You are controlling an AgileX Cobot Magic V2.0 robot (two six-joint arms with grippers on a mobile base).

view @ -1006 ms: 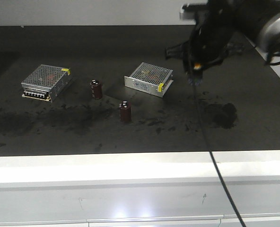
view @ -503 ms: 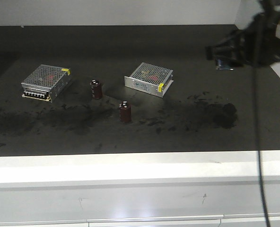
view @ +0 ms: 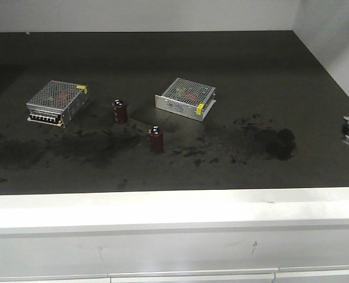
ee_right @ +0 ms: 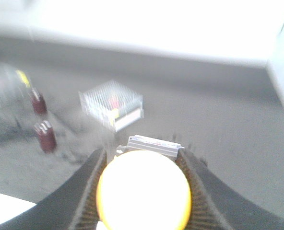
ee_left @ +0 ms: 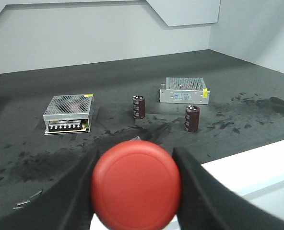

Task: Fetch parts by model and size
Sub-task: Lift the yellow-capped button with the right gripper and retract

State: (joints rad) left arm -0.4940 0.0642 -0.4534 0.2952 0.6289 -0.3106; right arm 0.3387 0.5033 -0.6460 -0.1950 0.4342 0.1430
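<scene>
Left gripper [ee_left: 135, 189] clamps red switch [ee_left: 136, 179], right gripper [ee_right: 143, 194] yellow switch [ee_right: 143, 184]; carry level, clear of boxes [view: 185, 98] at 12 o'clock.

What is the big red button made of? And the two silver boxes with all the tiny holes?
The red button looks like plastic: one even colour, smooth, with only a soft dull shine. The left silver box and right silver box look like bare metal: grey, slightly shiny sheet with sharp folded edges and a mesh top. That is judged by looks only.
</scene>
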